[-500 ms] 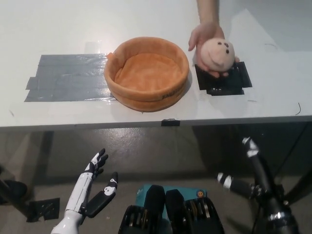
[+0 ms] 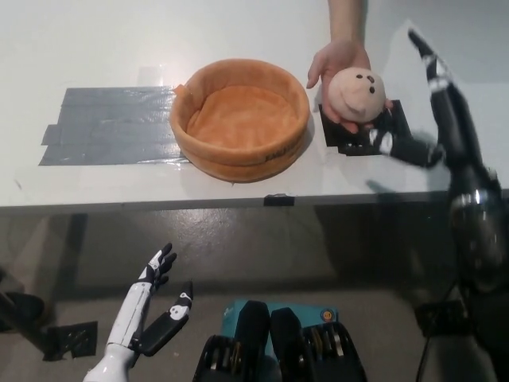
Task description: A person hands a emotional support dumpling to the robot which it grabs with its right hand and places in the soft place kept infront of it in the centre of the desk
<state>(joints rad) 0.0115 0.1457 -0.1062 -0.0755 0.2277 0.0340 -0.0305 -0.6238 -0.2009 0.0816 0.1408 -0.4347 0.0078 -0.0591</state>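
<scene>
A person's hand holds out the dumpling, a round beige plush with a small face, over the black tape patch on the desk. My black right hand is open just right of the dumpling, fingers spread, one low fingertip close beneath it; it grips nothing. The soft orange basket sits in the middle of the desk, left of the dumpling, with nothing inside. My white left hand rests open below the desk's front edge at the lower left.
A wide patch of grey tape lies on the white desk left of the basket. The desk's front edge runs across the picture's middle, with floor below it.
My right arm has risen from below the desk edge up to the right side of the dumpling. The person's hand and dumpling stayed about where they were. My left hand stayed put.
</scene>
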